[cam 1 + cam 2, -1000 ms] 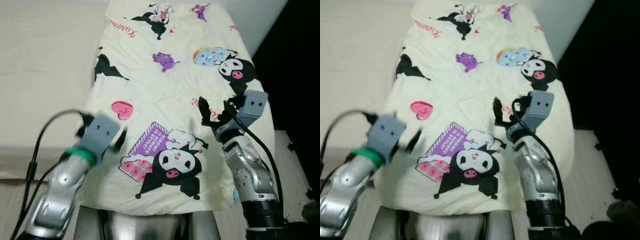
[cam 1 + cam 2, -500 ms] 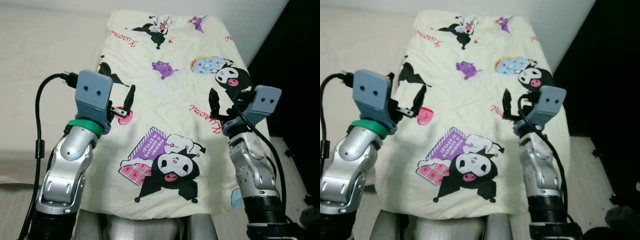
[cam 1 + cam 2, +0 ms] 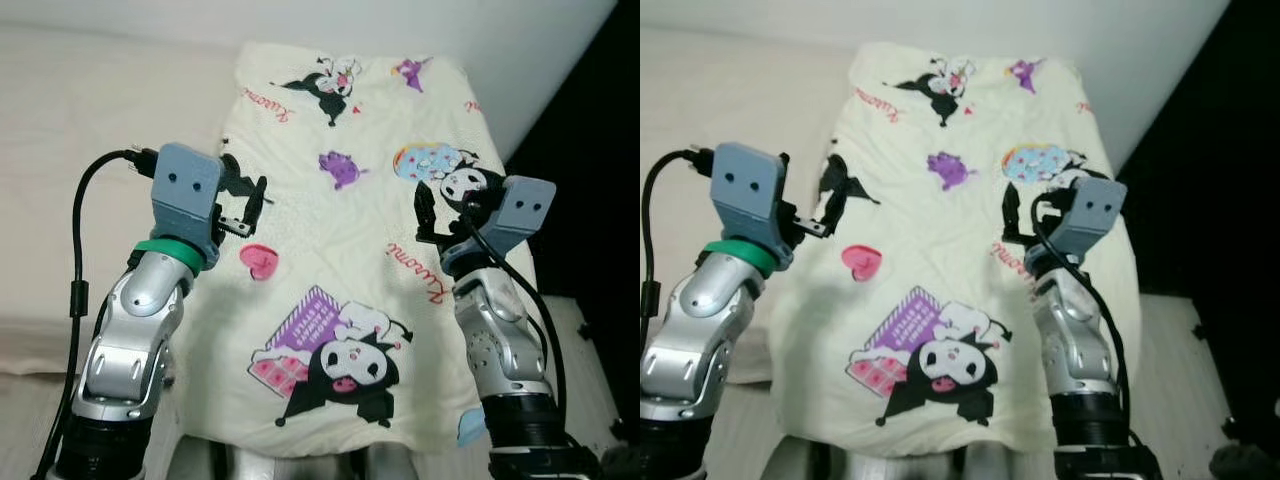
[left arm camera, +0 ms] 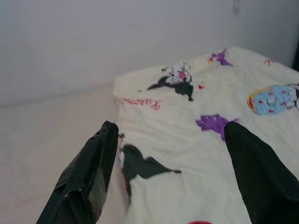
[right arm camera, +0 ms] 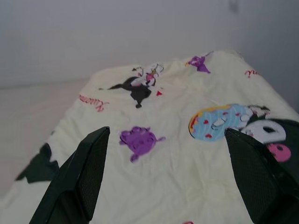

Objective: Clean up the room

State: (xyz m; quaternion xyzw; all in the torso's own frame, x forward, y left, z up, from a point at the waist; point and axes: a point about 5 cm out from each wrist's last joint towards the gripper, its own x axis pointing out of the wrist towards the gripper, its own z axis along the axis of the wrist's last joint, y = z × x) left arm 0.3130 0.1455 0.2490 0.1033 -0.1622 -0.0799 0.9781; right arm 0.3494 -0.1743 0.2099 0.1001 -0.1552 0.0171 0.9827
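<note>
The blanket (image 3: 350, 260) (cream, cartoon print) lies spread flat along the bed (image 3: 90, 150), its near edge hanging just before the robot. The left gripper (image 3: 245, 205) and right gripper (image 3: 440, 212) hover above it, fingers spread, holding nothing. Judged status: spreading appears complete; only minor smoothing may remain.

Pale bed (image 3: 90, 150) with a cream cartoon-print blanket (image 3: 350, 260) spread flat along its right side.

Both grippers, left gripper (image 3: 830, 212) and right gripper (image 3: 1025, 212), hover over the printed blanket (image 3: 940, 280).
</note>
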